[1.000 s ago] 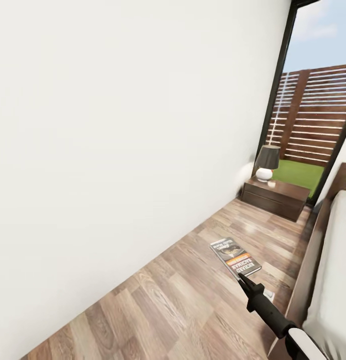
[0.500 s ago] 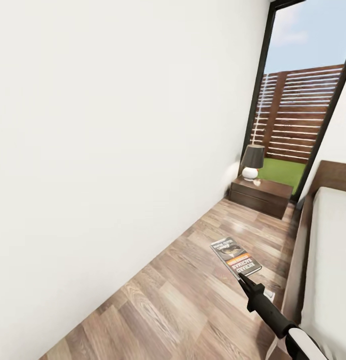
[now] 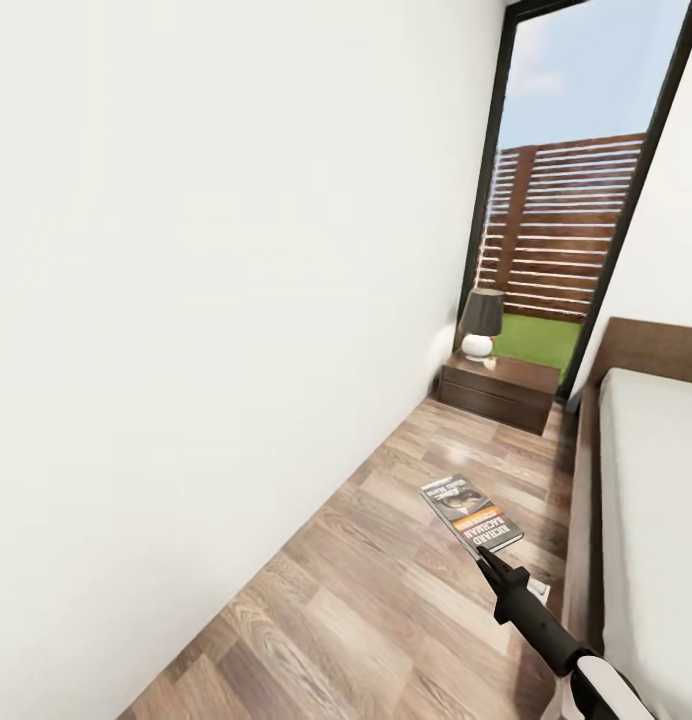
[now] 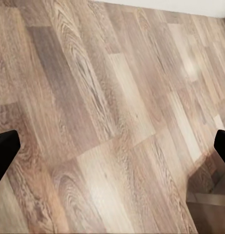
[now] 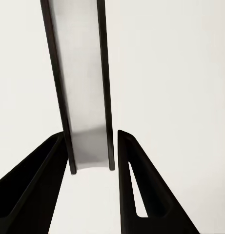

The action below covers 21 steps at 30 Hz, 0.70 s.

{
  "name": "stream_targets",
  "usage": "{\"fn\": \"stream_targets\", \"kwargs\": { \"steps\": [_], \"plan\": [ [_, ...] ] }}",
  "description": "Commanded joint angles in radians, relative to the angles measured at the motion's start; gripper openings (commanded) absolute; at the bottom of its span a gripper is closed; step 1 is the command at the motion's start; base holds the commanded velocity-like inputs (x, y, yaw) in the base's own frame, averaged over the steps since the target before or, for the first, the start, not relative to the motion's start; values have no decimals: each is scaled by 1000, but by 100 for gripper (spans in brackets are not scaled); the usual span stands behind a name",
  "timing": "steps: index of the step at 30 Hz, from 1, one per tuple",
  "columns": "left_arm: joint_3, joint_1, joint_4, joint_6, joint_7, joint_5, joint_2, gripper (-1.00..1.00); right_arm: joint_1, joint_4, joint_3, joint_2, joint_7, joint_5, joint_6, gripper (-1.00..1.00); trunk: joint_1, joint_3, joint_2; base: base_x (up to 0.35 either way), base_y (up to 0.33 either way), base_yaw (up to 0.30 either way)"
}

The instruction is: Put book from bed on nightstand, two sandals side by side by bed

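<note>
My right gripper (image 3: 483, 556) is shut on the book (image 3: 471, 513), a thick hardcover with an orange band, and holds it flat above the wood floor beside the bed (image 3: 651, 470). In the right wrist view the book (image 5: 88, 97) stands edge-on between the two black fingers (image 5: 31, 190). The nightstand (image 3: 498, 390) stands ahead at the end of the aisle, against the white wall by the window. Over bare floor planks, my left gripper (image 4: 112, 148) is open, its fingertips (image 4: 5, 153) far apart. The sandals are out of view.
A lamp (image 3: 480, 322) with a dark shade and white base takes up the nightstand's left part. A white wall (image 3: 236, 300) runs along the left of the narrow aisle. The bed's dark frame (image 3: 579, 520) bounds it on the right. Behind the nightstand is a tall window (image 3: 571, 230).
The whole head view has shifted: the camera turned, so nightstand, window and bed now sit further left in the picture. The book stays in my right gripper at the same place.
</note>
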Motion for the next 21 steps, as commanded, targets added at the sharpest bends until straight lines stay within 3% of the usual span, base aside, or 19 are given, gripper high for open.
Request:
{"fn": "stream_targets", "kwargs": {
  "steps": [1,21],
  "plan": [
    [-8,0,-2,-4,0,9,1,100,-1,0,-1,0,-1,-11,9,-100,0,-1,0,250,110,-182],
    [-8,0,-2,-4,0,9,0,100,-1,0,-2,0,-1,-11,9,-100,0,-1,0,250,106,-182]
  ]
}}
